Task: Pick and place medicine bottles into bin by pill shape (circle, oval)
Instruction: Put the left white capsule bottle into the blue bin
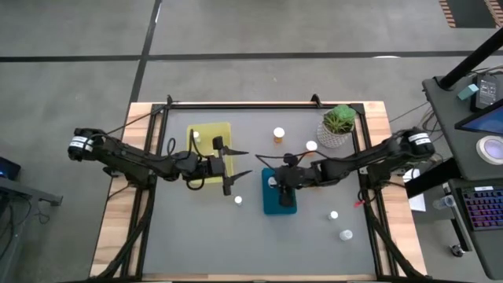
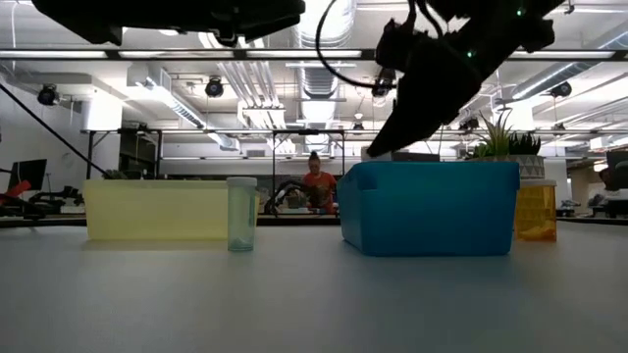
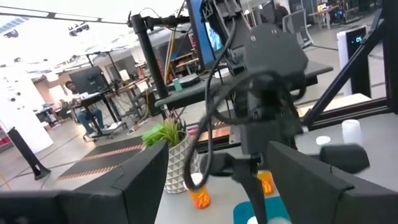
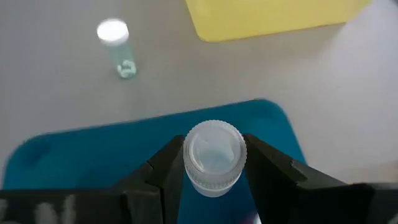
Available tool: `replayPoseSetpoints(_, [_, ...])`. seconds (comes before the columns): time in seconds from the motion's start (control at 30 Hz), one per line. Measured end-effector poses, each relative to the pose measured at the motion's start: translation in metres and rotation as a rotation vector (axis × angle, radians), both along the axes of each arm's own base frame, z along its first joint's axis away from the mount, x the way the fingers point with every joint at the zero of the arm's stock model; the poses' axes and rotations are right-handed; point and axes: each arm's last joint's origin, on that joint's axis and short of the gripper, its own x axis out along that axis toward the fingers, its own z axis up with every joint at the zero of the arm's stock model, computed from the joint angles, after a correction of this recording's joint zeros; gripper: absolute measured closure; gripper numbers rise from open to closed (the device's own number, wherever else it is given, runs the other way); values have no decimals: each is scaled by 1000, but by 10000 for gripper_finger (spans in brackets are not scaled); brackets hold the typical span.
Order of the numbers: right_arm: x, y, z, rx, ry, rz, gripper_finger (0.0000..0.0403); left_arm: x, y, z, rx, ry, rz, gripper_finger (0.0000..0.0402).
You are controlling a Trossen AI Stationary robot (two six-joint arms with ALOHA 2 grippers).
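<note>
My right gripper [image 4: 213,163] is shut on a small clear medicine bottle with a white cap [image 4: 213,149], over the blue bin [image 4: 93,165]; in the high view it is above the bin's far left part [image 1: 273,182]. My left gripper [image 1: 242,163] is open and empty, between the yellow bin [image 1: 211,149] and the blue bin [image 1: 280,206]. One bottle [image 1: 196,135] lies in the yellow bin. A clear bottle [image 1: 238,200] stands upright on the table near the blue bin and also shows in the low view [image 2: 241,213]. My right gripper pinches the bottle between its two fingers at the ribbed sides of the white cap [image 4: 188,157]. The fingers come in at a slant, pointing down and to the left. The bottle sits upright with its cap up, lifted clear above the blue bin's floor.
Loose bottles stand on the table: an orange one [image 1: 278,134], one with a white cap [image 1: 311,146] by the potted plant [image 1: 338,126], and two [image 1: 333,215] [image 1: 345,234] toward the near right. A black frame runs along the table's far and side edges.
</note>
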Motion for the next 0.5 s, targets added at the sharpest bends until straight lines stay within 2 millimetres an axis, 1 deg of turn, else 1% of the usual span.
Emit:
replayPoseSetpoints(0.27, [8, 1, -14, -17, 13, 11, 260, 0, 0, 0, -1, -4, 0, 145])
replayPoseSetpoints(0.5, [10, -1, -18, -29, 16, 2, 260, 0, 0, 1, -2, -14, 0, 145])
